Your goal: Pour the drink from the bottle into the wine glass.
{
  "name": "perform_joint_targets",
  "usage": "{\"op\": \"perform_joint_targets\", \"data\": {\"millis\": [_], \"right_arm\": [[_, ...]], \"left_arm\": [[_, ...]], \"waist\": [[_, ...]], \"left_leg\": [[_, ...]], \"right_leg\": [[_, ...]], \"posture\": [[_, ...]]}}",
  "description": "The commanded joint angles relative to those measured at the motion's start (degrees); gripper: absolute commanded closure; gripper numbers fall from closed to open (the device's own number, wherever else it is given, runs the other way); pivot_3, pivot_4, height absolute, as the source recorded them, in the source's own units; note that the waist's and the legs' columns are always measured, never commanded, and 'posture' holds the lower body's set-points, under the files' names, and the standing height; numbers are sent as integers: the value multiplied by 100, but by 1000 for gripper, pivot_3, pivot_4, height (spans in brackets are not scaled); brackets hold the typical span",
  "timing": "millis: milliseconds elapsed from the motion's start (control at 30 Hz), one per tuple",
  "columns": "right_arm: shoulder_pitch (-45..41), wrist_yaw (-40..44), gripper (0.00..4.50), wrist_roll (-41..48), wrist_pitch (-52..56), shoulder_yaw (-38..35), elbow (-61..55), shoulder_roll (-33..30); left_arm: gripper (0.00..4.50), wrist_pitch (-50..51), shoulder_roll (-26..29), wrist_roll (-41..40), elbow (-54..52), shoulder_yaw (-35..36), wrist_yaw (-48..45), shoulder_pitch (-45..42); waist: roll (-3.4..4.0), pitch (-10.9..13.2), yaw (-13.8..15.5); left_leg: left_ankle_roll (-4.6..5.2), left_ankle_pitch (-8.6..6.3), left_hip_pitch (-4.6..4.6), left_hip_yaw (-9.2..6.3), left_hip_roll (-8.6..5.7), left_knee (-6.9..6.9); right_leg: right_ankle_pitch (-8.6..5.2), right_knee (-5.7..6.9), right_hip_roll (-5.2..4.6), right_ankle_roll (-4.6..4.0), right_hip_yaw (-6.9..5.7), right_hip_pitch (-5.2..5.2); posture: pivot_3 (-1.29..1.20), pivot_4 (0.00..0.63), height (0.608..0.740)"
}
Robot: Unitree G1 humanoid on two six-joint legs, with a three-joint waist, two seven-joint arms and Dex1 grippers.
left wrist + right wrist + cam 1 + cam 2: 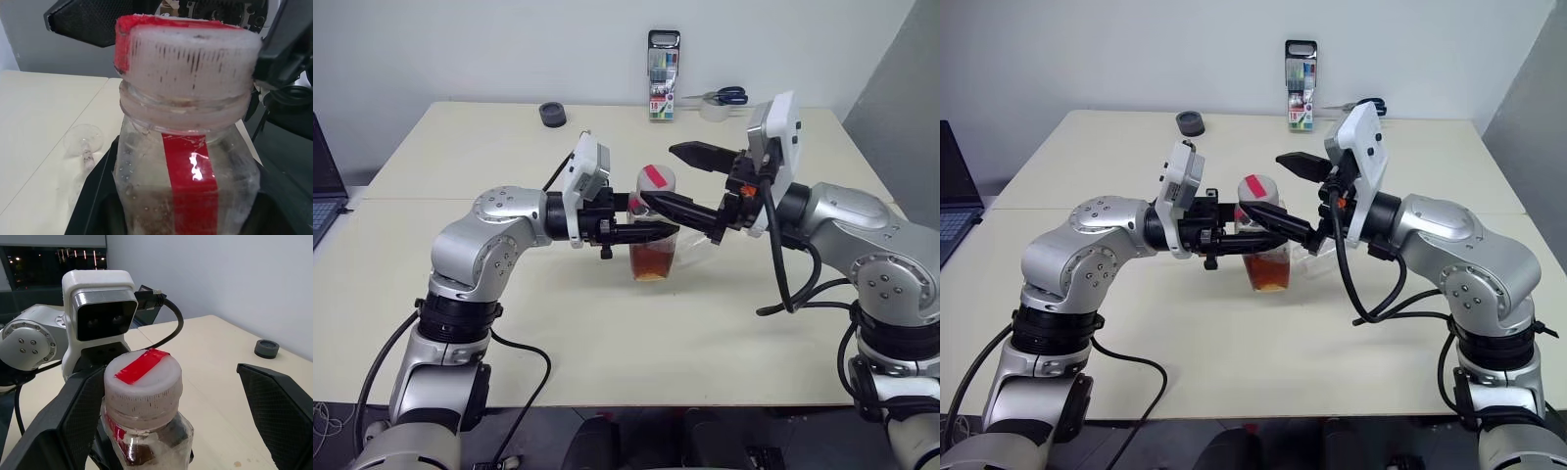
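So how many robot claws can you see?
2. The left gripper is shut on the bottle, holding it over the table. The right gripper is open, its fingers on either side of the bottle's cap.

both arms reach inward at chest height, the left end effector [651, 231] pointing level toward the right with its fingers clamped on the bottle [655, 245], the right end effector [674, 178] spread wide, one finger on either side of the cap [143, 377].
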Motion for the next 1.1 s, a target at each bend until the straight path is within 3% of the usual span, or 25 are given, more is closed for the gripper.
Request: {"op": "perform_joint_targets", "data": {"millis": [33, 733, 1100], "right_arm": [[80, 51, 13, -23, -63, -279, -78, -181], [210, -77, 13, 939, 383, -627, -477, -432], [-265, -369, 13, 376, 47, 43, -129, 397]], "left_arm": [[2676, -143, 40, -29, -70, 113, -81, -125], [2676, -274, 0, 52, 114, 91, -132, -187], [2676, -253, -59, 62, 81, 81, -84, -227]], "waist": [[0, 0, 1], [0, 0, -1], [0, 0, -1]], "left_leg": [[0, 0, 0, 0, 0, 0], [1, -1, 0, 0, 0, 0], [0, 0, 0, 0, 0, 0]], "right_leg": [[0, 0, 0, 0, 0, 0], [0, 0, 0, 0, 0, 0], [0, 0, 0, 0, 0, 0]], "posture": [[0, 150, 740], [0, 150, 740], [0, 150, 740]]}}
